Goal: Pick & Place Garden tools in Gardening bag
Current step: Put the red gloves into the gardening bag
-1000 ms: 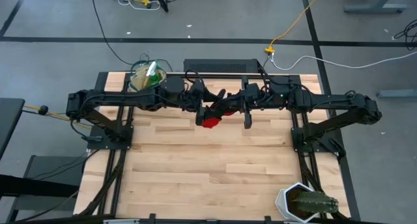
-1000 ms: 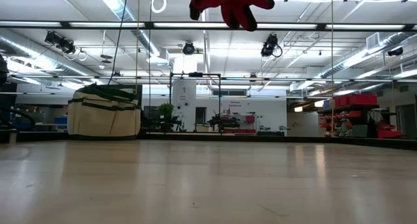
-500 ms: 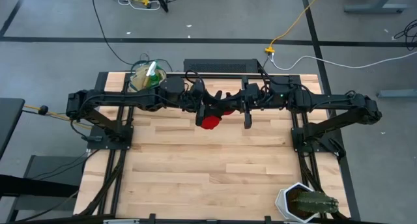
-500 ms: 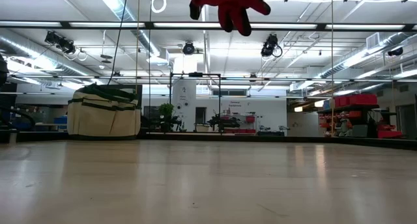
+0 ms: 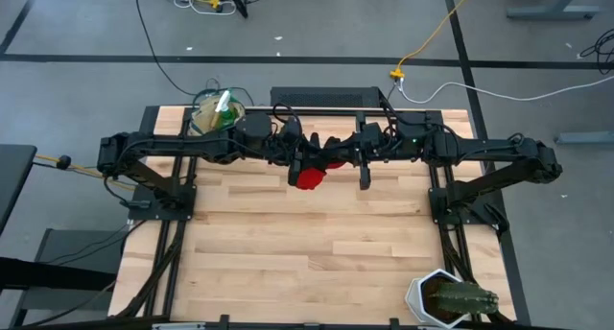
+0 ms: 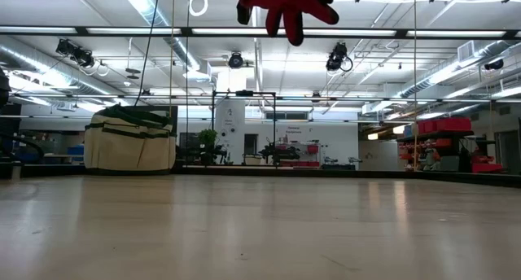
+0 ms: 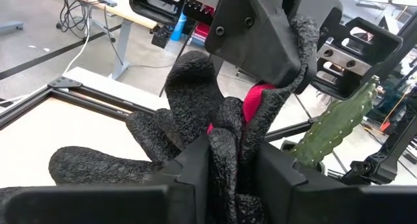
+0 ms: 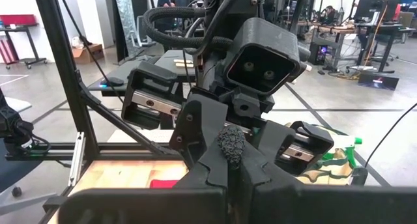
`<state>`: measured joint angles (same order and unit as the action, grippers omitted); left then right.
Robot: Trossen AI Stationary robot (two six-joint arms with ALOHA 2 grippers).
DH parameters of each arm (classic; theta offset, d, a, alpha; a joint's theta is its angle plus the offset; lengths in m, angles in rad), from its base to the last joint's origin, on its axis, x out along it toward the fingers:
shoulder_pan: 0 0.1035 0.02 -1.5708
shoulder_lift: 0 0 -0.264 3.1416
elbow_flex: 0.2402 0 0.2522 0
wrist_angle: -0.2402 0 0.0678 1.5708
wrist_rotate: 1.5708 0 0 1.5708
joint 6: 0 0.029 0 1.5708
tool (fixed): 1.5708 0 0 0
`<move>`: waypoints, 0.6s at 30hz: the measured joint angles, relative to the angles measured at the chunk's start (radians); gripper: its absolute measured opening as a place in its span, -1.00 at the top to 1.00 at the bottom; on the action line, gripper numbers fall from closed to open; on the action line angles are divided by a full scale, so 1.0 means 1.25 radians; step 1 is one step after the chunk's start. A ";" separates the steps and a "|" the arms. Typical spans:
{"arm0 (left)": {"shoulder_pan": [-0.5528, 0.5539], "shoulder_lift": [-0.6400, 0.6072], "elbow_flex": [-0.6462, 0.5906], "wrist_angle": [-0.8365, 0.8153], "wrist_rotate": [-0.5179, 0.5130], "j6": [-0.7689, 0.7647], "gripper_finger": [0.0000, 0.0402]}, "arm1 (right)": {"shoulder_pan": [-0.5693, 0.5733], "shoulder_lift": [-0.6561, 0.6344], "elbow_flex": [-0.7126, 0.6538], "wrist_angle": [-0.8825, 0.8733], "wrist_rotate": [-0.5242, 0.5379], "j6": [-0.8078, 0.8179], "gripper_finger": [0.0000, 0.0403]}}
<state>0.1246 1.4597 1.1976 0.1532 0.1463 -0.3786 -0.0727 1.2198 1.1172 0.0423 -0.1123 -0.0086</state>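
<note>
1. Red-and-black glove (image 5: pixel 312 172) is held aloft at the high view's upper centre, pinched between left gripper (image 7: pixel 233 160) and right gripper (image 8: pixel 231 160), seemingly for a handover.
2. Gardening bag (image 5: pixel 217 114) sits at upper left, spray bottle (image 5: pixel 224 103) inside.

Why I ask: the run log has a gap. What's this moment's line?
phase: handover | left hand: gripping glove | right hand: gripping glove | glove: midair | bag: table corner

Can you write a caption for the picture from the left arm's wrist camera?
Both pincers clamp the red-and-black glove in mid-air: left pincer near, right pincer opposite.
</note>
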 joint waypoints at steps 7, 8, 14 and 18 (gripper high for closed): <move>0.000 0.000 0.000 0.001 0.000 0.000 0.63 | 0.000 0.000 0.000 0.000 0.000 0.000 0.99; 0.000 0.000 0.000 0.001 0.000 0.000 0.65 | 0.000 0.000 0.000 0.000 0.000 0.000 0.99; 0.000 0.000 0.000 0.001 0.000 0.001 0.75 | 0.000 0.000 0.000 0.000 0.000 0.000 0.99; 0.000 0.000 0.000 0.001 0.000 0.001 0.77 | 0.000 0.000 0.000 0.000 0.000 0.000 0.99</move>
<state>0.1246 1.4597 1.1976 0.1539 0.1467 -0.3779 -0.0727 1.2198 1.1172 0.0419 -0.1120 -0.0086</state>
